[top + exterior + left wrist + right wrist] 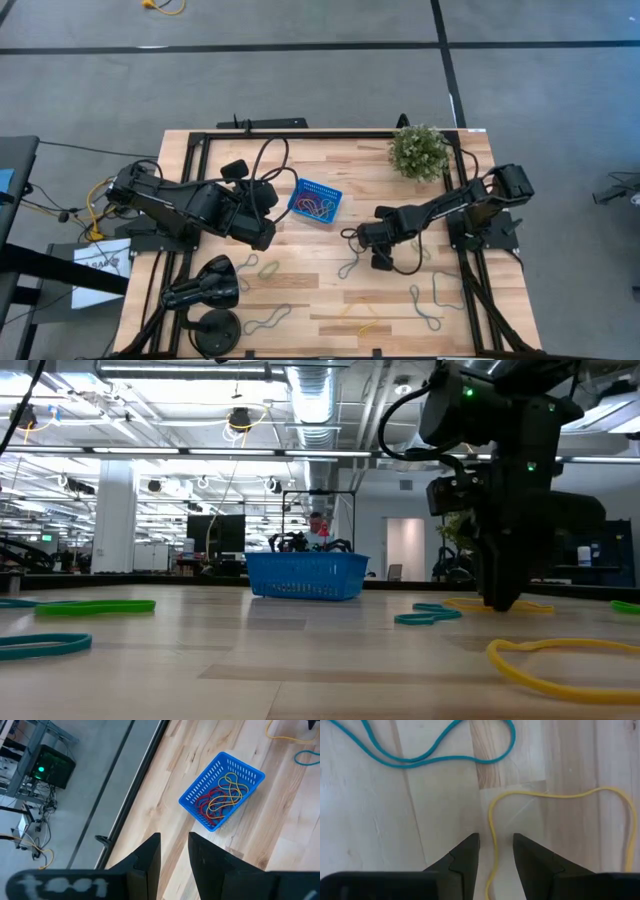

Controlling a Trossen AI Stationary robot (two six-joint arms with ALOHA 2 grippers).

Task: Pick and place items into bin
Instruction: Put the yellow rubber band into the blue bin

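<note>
Near the middle of the desk, toward its right edge, your right gripper (495, 857) is down at the wood with its fingers parted, a yellow loop (555, 797) running up between the tips; neither finger visibly pinches it. A teal loop (427, 750) lies just beyond. Your left gripper (174, 855) hangs above the desk's left half, fingers slightly apart with nothing between them, looking toward the blue bin (316, 201). You can see the bin sits near the far edge, left of the potted plant (418, 151), with red and yellow loops (222, 797) inside. More loops (428, 305) lie scattered along the near edge.
</note>
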